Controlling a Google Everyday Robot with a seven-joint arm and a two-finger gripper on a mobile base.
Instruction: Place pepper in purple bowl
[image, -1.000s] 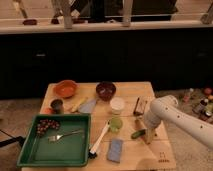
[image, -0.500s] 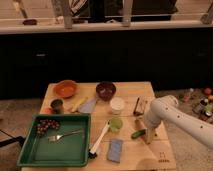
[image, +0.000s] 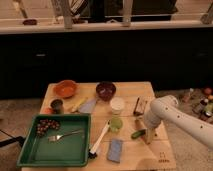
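The pepper (image: 138, 134) is a small curved green chili lying on the wooden table (image: 130, 90) right of the middle. The purple bowl (image: 105, 90) is a round maroon bowl at the table's back middle. My gripper (image: 148, 136) hangs from the white arm (image: 172, 116) that reaches in from the right. It sits just right of the pepper, close to the table top, with the pepper's right end at its tip.
An orange bowl (image: 65, 88) stands back left, a small dark cup (image: 57, 105) in front of it. A white cup (image: 117, 105) and a pale-green cup (image: 115, 123) stand mid-table. A green tray (image: 30, 150) with a fork fills the front left. A blue sponge (image: 115, 149) lies in front.
The arm and gripper have barely moved; the pepper lies in the same spot.
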